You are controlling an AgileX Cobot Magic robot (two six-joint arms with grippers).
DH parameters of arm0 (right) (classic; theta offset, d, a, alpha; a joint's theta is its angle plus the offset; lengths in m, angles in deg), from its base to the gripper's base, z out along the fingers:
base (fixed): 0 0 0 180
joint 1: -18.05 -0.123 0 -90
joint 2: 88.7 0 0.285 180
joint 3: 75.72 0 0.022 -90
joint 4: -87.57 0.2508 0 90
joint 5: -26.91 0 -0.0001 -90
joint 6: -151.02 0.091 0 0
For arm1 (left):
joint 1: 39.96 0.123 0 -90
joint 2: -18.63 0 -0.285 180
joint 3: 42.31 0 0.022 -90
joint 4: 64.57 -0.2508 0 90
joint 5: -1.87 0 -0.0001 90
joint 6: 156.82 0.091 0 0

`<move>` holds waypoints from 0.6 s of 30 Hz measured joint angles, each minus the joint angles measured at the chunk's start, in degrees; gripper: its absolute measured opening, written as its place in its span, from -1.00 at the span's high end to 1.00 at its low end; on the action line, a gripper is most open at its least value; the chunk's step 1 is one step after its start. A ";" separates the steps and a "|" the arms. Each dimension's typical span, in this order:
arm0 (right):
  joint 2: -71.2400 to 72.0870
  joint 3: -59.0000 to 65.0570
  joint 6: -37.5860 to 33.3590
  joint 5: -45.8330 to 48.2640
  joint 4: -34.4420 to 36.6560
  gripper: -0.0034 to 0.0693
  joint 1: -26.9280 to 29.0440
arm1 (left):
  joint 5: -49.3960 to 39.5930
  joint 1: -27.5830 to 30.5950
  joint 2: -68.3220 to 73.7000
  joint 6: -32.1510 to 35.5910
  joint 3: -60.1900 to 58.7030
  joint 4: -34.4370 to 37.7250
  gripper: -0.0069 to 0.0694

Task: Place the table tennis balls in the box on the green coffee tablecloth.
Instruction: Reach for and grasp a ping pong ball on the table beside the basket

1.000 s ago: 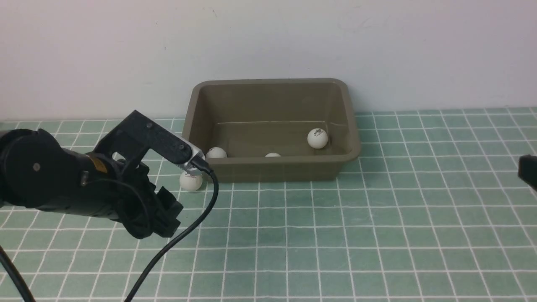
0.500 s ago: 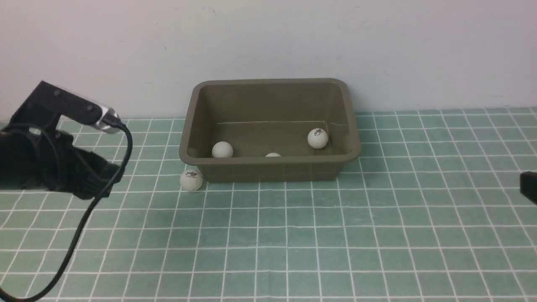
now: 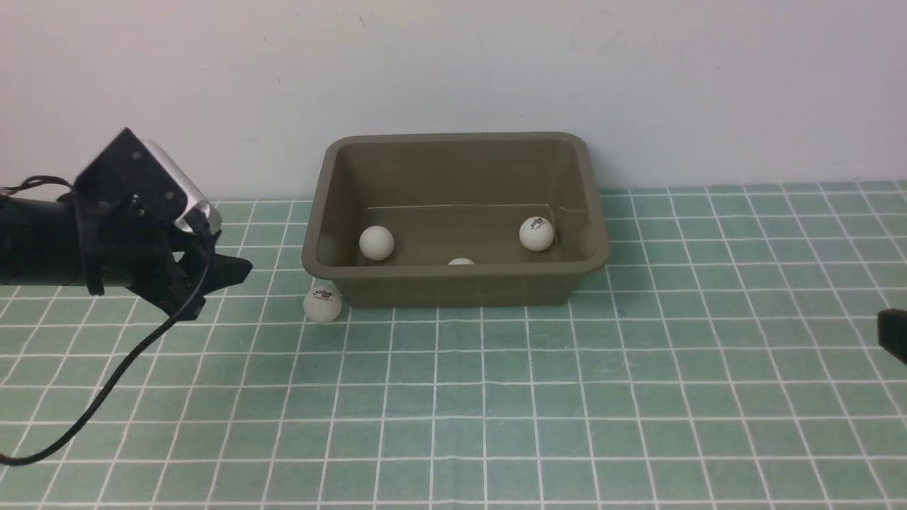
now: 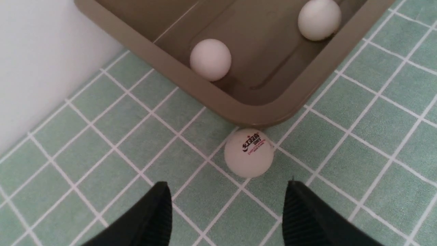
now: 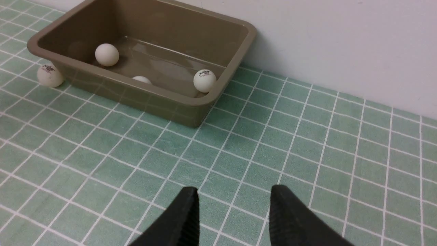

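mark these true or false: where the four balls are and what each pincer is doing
1. Three table tennis balls lie inside the box. True.
2. The last ball rests on top of the rim. False: the fourth ball lies on the tablecloth, beside the box's near-left corner.
3. One pincer grips a ball. False: the left pincer is open and empty, with the fourth ball just ahead of its fingers.
4. The right pincer is open and empty, over bare tablecloth. True.
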State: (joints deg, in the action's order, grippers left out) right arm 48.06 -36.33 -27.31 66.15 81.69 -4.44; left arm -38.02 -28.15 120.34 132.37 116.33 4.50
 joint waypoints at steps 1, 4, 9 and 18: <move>0.00 0.00 0.00 0.02 0.02 0.15 0.00 | -0.41 0.00 0.34 0.43 0.21 -0.01 -0.21; 0.00 0.00 0.00 0.09 0.30 0.15 0.00 | -4.31 0.00 6.65 2.81 4.03 0.28 -0.21; 0.00 0.00 0.00 0.57 0.30 0.15 0.00 | -5.76 0.00 12.86 3.28 7.46 0.43 -0.21; 0.00 0.00 0.00 1.02 0.30 0.15 0.00 | -8.73 0.00 20.01 -3.01 12.97 0.43 -0.42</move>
State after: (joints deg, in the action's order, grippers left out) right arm 48.06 -36.33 -27.31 67.17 81.99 -4.44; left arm -46.75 -28.15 140.36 129.36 129.30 4.93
